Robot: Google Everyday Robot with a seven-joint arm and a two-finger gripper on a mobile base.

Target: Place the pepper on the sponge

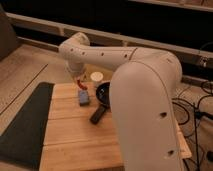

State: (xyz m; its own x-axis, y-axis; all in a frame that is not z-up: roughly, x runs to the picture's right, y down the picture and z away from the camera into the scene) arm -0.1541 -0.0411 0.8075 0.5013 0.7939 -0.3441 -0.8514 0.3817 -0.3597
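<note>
The blue-grey sponge [83,97] lies flat on the wooden table [75,135], left of the black pan. My gripper [80,81] hangs from the white arm's wrist, just above the sponge's far end. A small red pepper [81,85] shows at the gripper's tip, held between the fingers, slightly above the sponge. The big white arm [142,100] fills the right half of the view and hides that side of the table.
A black pan [103,91] with a dark straight handle [98,115] sits right of the sponge. A white cup [96,76] stands behind it. A dark mat [25,125] lies left of the table. Cables run along the floor at right.
</note>
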